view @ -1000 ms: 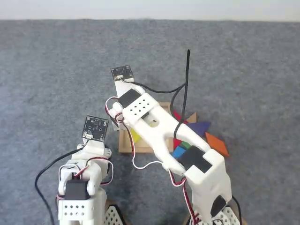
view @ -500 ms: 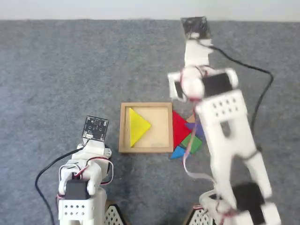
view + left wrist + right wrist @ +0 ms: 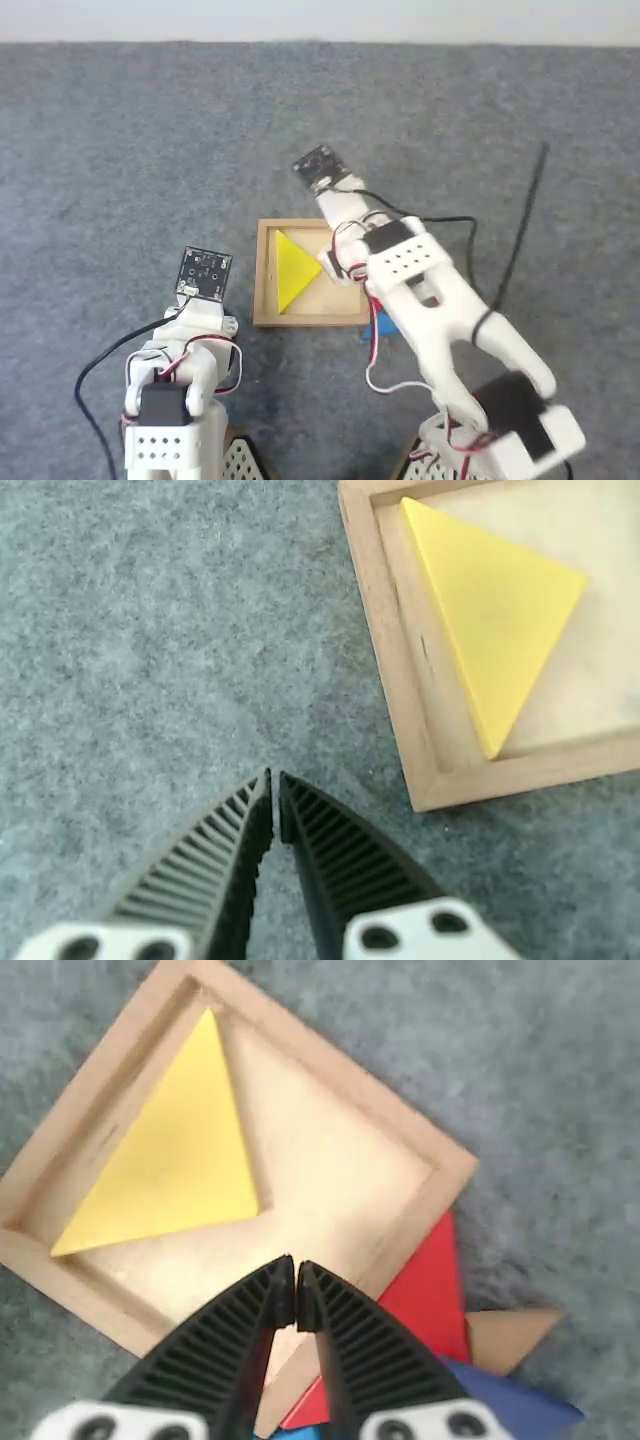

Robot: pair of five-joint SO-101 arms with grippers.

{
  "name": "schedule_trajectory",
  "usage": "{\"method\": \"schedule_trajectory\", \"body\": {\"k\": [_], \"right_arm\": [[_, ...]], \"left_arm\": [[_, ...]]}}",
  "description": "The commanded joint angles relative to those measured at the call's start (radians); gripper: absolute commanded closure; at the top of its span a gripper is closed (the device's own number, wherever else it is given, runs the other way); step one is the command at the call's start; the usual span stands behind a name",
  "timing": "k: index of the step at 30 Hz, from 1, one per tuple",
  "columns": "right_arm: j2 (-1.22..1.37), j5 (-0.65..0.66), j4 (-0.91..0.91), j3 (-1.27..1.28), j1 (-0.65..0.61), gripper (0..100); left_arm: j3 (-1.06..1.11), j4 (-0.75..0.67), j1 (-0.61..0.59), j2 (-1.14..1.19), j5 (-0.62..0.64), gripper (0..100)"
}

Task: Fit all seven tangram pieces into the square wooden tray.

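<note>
One piece, the yellow triangle [image 3: 293, 270], lies flat in your square wooden tray [image 3: 262, 275], near its left wall. Red [image 3: 430, 1290], tan [image 3: 505, 1335] and blue [image 3: 520, 1405] pieces sit on the carpet [image 3: 150, 150] just outside the tray. Your right gripper [image 3: 296, 1280] hangs over the tray, fingers pinched together on nothing. Your left gripper [image 3: 274, 780], likewise closed, points at carpet beside the tray.

The square tray [image 3: 390, 640] is pale matt wood, the yellow triangle [image 3: 490, 600] smooth and satin. The grey carpet [image 3: 150, 630] looks coarse and fuzzy.
</note>
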Motion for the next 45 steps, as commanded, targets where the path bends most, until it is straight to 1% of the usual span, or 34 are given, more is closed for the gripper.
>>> {"method": "schedule_trajectory", "body": {"k": [1,9,19,23,25,30,32,34,40,45], "right_arm": [[0.039,0.011,-0.047,-0.032,-0.021,99.1],[0.122,0.009,-0.09,-0.038,-0.087,99.1],[0.306,0.009,-0.079,-0.218,-0.139,99.1],[0.331,0.009,-0.079,-0.256,-0.142,99.1],[0.331,0.008,-0.073,-0.259,-0.163,99.1],[0.331,0.014,-0.051,-0.261,-0.269,99.1],[0.331,0.014,-0.05,-0.259,-0.288,99.1],[0.331,0.014,-0.048,-0.256,-0.272,99.1],[0.329,0.009,0.028,-0.256,-0.166,99.1],[0.252,0.006,0.11,-0.219,-0.14,99.1]], "left_arm": [[-0.012,0.005,-0.003,-0.018,0.008,99],[-0.012,0.005,-0.003,-0.018,0.008,99],[-0.012,0.005,-0.003,-0.018,0.008,99],[-0.012,0.005,-0.003,-0.018,0.008,99],[-0.012,0.005,-0.003,-0.018,0.008,99],[-0.012,0.005,-0.003,-0.018,0.008,99],[-0.012,0.005,-0.003,-0.018,0.008,99],[-0.012,0.005,-0.003,-0.018,0.008,99],[-0.012,0.005,-0.003,-0.018,0.008,99],[-0.012,0.005,-0.003,-0.018,0.008,99]]}}
